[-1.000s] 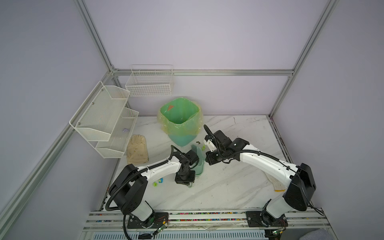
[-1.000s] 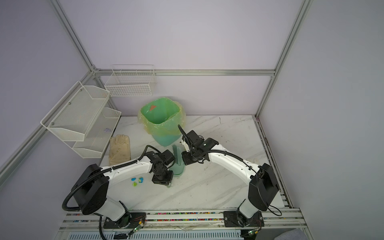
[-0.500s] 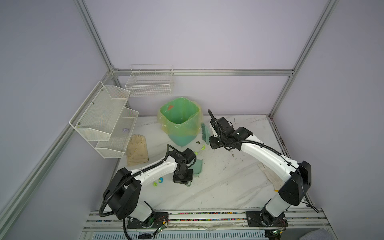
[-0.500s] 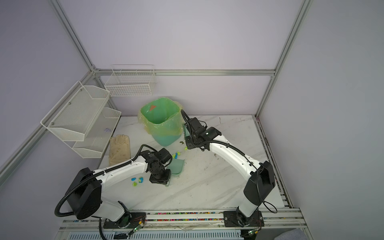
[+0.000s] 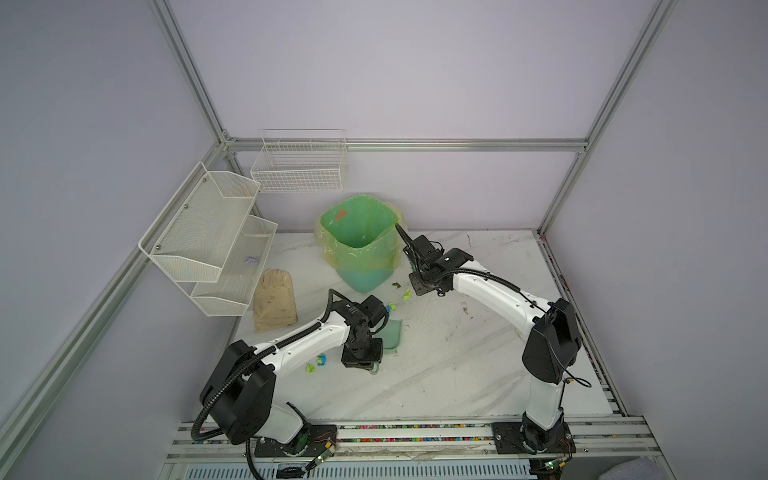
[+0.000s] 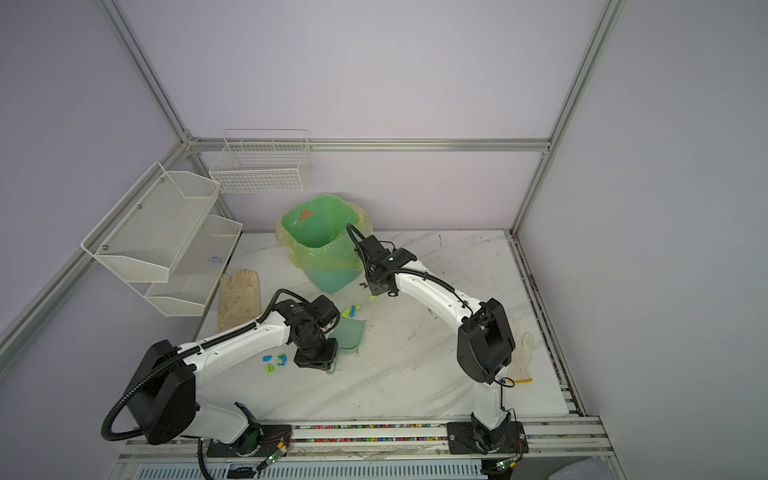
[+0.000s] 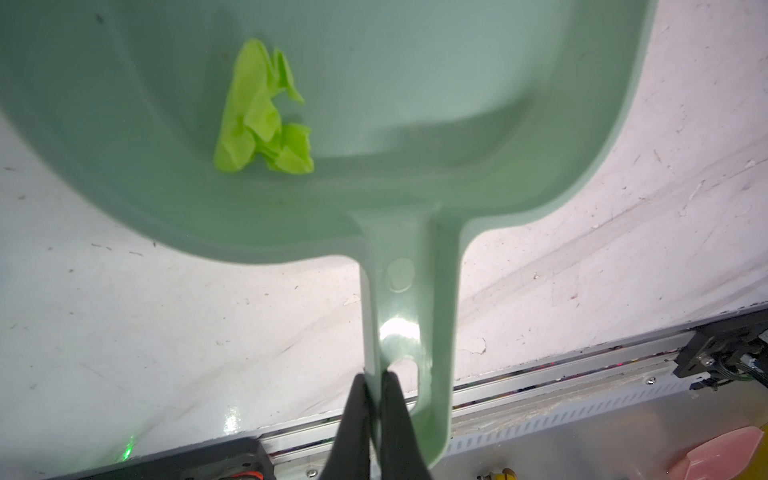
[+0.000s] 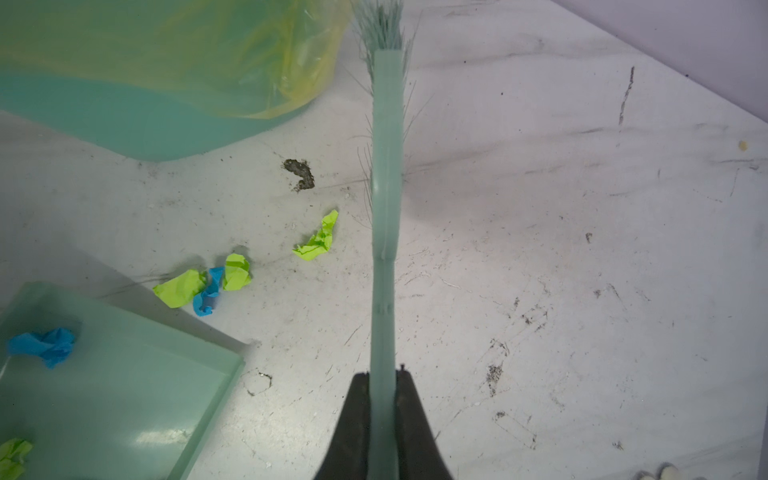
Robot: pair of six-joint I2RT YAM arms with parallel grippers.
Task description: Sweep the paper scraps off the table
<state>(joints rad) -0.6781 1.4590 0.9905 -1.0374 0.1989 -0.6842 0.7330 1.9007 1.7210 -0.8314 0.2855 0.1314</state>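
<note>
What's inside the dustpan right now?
The dustpan holds a lime-green scrap near its handle end and a blue scrap nearer its open edge. The left arm covers part of the pan in both top views, so further scraps cannot be ruled out.

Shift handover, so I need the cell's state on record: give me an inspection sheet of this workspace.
Surface: table, white, veined, scuffed and stained.
Job's things: paper scraps loose beside the dustpan and by the left arm, at least two inside it.
Clutter: beige glove, white glove, dark speck.
Hands: left hand shut on dustpan handle; right hand shut on brush.
Cables: black cable along each arm, nothing snagged.
Surroundings: lined green bin, wire shelves, wire basket, front rail.
</note>
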